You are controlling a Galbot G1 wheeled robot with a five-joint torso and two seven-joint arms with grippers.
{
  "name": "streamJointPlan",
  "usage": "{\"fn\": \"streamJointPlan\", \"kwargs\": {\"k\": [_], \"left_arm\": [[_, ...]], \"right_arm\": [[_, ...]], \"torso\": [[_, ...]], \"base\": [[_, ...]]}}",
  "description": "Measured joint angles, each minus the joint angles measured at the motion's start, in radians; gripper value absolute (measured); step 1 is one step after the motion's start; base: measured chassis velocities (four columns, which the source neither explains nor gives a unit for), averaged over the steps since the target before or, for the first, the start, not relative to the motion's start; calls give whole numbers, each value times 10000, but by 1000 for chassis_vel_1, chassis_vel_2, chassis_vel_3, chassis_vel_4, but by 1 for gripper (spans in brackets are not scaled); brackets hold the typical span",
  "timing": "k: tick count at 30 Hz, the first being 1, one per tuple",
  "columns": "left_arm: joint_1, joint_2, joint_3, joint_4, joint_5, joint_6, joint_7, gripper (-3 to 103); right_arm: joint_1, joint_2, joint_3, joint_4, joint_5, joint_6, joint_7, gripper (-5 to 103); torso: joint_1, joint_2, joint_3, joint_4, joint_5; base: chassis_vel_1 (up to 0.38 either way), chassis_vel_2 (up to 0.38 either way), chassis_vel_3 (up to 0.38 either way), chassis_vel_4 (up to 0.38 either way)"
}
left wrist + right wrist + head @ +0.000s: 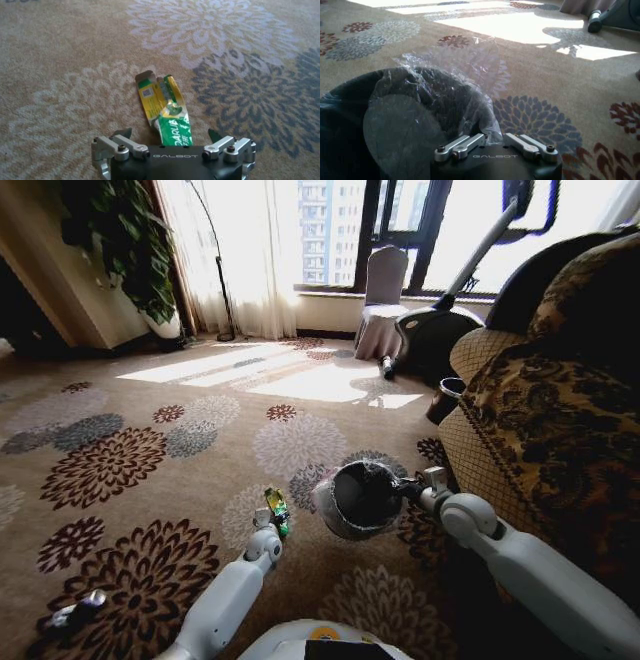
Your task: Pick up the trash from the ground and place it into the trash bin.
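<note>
My left gripper [172, 139] is open over the green wrapper [167, 108], just beside the trash bin [365, 498]. My right gripper [492, 144] clamps the bin's rim. Best grip and carry the wrapper over the opening before releasing.

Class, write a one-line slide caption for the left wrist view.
Left gripper open over a green wrapper, above flower-patterned carpet.
</note>
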State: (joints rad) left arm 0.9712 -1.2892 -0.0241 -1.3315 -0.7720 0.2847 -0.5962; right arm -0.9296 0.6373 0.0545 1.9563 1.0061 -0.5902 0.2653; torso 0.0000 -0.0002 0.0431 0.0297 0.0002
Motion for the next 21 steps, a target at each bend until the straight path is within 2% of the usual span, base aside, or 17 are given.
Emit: {"fn": "streamJointPlan", "kwargs": {"k": [7,10,11,13,14,16,17,18,21], "left_arm": [[-80,-209,182,295,-117,45,-116,102],[-66,-269,167,495,-125,-59,-118,92],[-66,-269,167,495,-125,-59,-118,92],[-64,-322,131,568,-134,-86,-124,82],[-64,-322,131,568,-134,-86,-124,82],[-59,-351,121,629,-138,-86,-130,71],[-61,-359,119,650,-138,-86,-130,71],[-86,-376,101,715,-171,-85,-129,60],[-126,-413,69,821,-208,-86,-128,55]], "right_arm": [[55,-148,46,104,105,20,52,1],[63,-212,85,135,172,22,52,1],[63,-212,85,135,172,22,52,1],[52,-253,86,144,175,22,52,1],[52,-253,86,144,175,22,52,1],[49,-286,85,184,189,22,53,1],[49,-295,85,198,196,22,52,1],[49,-304,83,214,213,28,52,1],[51,-334,83,240,229,36,41,1]], "torso": [[0,0,-1,-2,-3],[0,0,0,0,-1],[0,0,0,0,-1],[0,0,-1,-1,-2],[0,0,-1,-1,-2],[0,0,-1,-2,-1],[0,0,-1,-2,-1],[0,0,-1,0,-1],[0,0,-1,-1,-1]], "base": [[0,0,0,0],[0,0,0,0],[0,0,0,0],[0,0,0,0],[0,0,0,0],[0,0,0,0],[0,0,0,0],[0,0,0,0],[0,0,0,0]]}}
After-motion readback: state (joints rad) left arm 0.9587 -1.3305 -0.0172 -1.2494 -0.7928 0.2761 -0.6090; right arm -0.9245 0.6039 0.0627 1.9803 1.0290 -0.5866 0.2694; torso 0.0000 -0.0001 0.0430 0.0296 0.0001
